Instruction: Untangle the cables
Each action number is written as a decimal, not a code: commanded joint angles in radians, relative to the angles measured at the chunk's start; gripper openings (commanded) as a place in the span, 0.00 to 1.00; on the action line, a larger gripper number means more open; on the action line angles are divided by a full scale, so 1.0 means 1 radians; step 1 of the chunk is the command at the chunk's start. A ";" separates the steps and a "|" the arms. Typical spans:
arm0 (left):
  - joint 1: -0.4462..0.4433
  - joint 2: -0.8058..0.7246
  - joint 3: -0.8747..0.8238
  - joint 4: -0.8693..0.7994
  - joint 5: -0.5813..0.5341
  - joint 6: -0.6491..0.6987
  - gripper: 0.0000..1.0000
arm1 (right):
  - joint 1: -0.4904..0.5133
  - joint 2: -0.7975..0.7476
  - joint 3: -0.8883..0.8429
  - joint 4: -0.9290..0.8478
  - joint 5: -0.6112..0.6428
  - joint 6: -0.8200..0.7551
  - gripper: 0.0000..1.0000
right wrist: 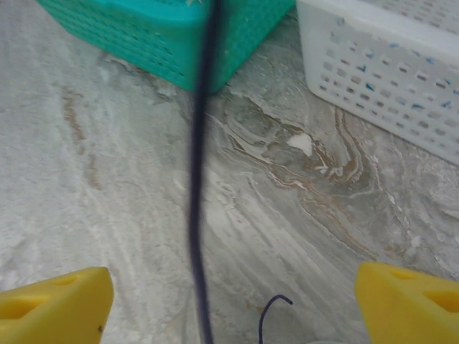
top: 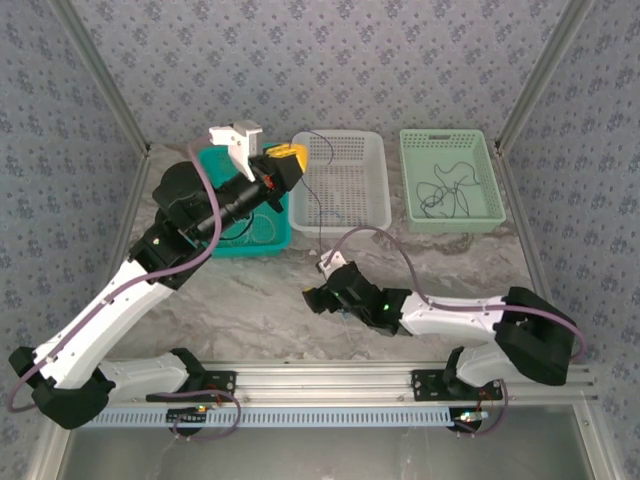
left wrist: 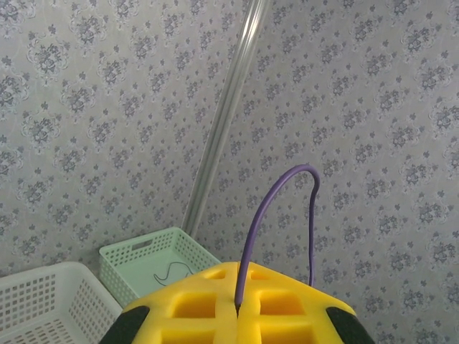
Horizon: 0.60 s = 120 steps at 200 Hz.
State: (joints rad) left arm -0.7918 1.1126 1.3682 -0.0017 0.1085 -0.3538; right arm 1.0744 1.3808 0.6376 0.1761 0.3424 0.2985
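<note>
Your left gripper has its jaws pressed together on the blue cable. The cable rises from between the yellow pads, arches over and drops back behind them. From above, that arm is raised over the teal basket. The cable hangs from it as a thin dark line past the near left corner of the white basket, down toward your right arm.

Your right gripper sits low over the marbled desk with its jaws wide apart. The blue cable hangs blurred between the two yellow fingertips, touching neither and nearer the left one. A short dark curl of wire shows just beside it near the desk.

A black cable lies in loose loops inside the green basket on your right.
</note>
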 commanded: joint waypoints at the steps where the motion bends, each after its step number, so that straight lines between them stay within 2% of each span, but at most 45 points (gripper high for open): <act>1: 0.004 -0.034 0.017 0.044 0.010 0.007 0.00 | -0.029 0.044 0.008 0.065 -0.014 0.020 0.85; 25: 0.006 -0.046 0.061 0.018 -0.018 0.057 0.00 | -0.031 0.076 -0.004 0.054 -0.030 0.023 0.73; 52: 0.020 -0.045 0.136 -0.017 -0.021 0.103 0.00 | -0.038 0.077 -0.018 0.026 0.006 0.025 0.61; 120: 0.037 -0.031 0.266 -0.077 -0.014 0.156 0.00 | -0.109 0.072 -0.080 0.002 -0.011 0.023 0.56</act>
State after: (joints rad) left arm -0.7650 1.0874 1.5677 -0.0582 0.0967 -0.2394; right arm 0.9783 1.4513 0.5922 0.2016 0.3252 0.3168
